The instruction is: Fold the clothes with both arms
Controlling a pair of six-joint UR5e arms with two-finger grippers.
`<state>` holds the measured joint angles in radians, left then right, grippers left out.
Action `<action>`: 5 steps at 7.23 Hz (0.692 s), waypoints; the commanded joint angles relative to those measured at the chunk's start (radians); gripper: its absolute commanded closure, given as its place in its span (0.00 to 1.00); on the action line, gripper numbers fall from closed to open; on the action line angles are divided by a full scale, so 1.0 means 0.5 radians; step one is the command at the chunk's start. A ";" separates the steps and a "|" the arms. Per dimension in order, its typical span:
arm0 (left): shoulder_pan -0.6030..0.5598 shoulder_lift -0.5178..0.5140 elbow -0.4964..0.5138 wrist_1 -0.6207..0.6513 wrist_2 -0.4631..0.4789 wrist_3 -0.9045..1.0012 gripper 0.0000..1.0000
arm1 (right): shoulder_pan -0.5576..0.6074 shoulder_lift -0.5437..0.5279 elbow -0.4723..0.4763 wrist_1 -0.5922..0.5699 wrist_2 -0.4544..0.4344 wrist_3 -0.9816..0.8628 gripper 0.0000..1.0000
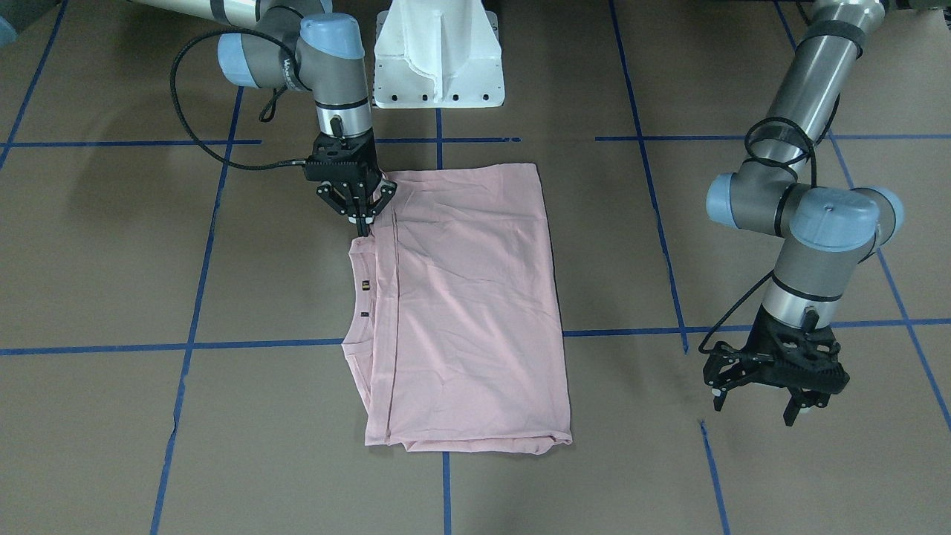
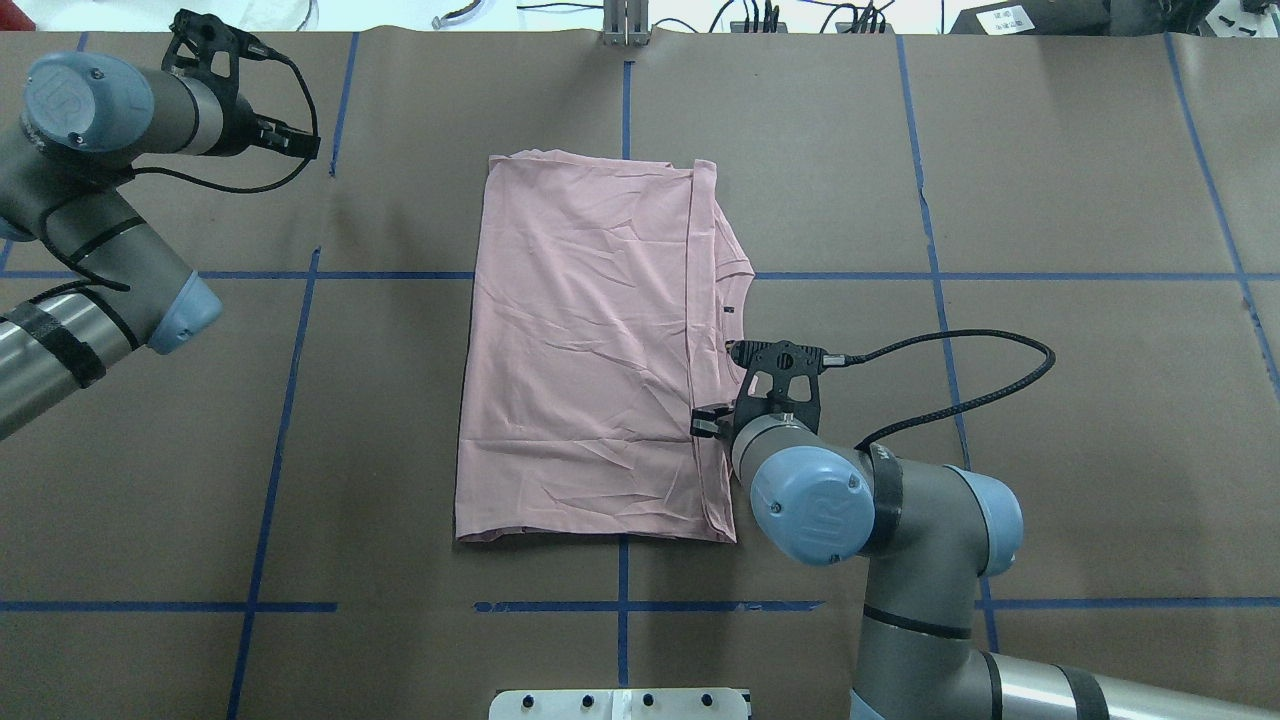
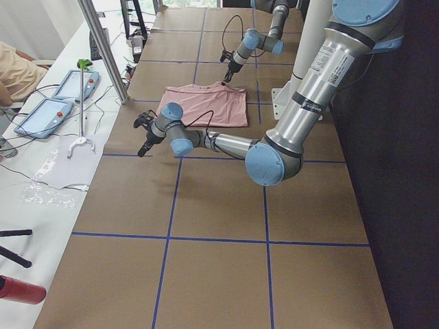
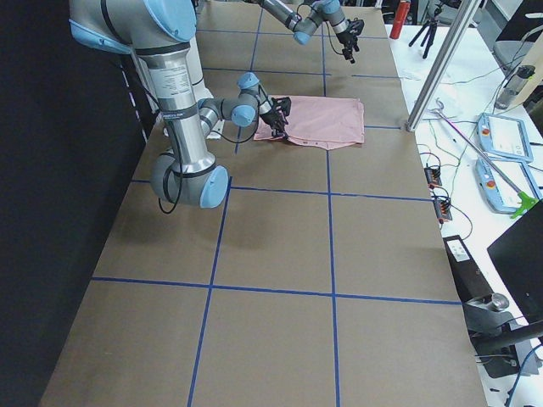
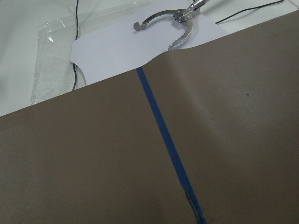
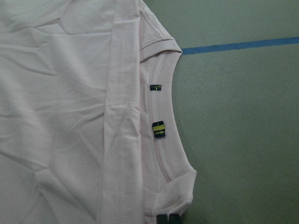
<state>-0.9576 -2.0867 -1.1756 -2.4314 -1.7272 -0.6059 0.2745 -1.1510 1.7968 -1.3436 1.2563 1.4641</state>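
T-shirt point(image 1: 468, 312) flat on bench point(image 1: 111, 260) centre, plain side up, hem already folded up near collar; approx halfway imo, more folds left. Right hand point(image 1: 363, 220) pressed together at shoulder corner, can't tell if cloth's caught. Left hand point(image 1: 754, 411) spread, well apart from shirt.

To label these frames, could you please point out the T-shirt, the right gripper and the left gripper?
T-shirt point(image 2: 580, 340): overhead view, middle of folded panel.
right gripper point(image 1: 362, 221): front-facing view, between its fingertips.
left gripper point(image 1: 753, 412): front-facing view, between its spread fingertips.
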 commanded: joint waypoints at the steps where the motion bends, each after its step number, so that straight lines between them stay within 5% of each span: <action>1: 0.004 -0.002 -0.002 0.000 0.000 0.000 0.00 | -0.058 -0.048 0.030 0.000 -0.079 0.023 0.01; 5: 0.165 0.254 -0.491 0.031 -0.150 -0.477 0.00 | -0.046 -0.446 0.513 0.079 0.111 -0.090 0.00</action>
<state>-0.9314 -2.0223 -1.3119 -2.4198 -1.7815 -0.7336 0.2510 -1.2981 1.9732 -1.3267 1.2971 1.4294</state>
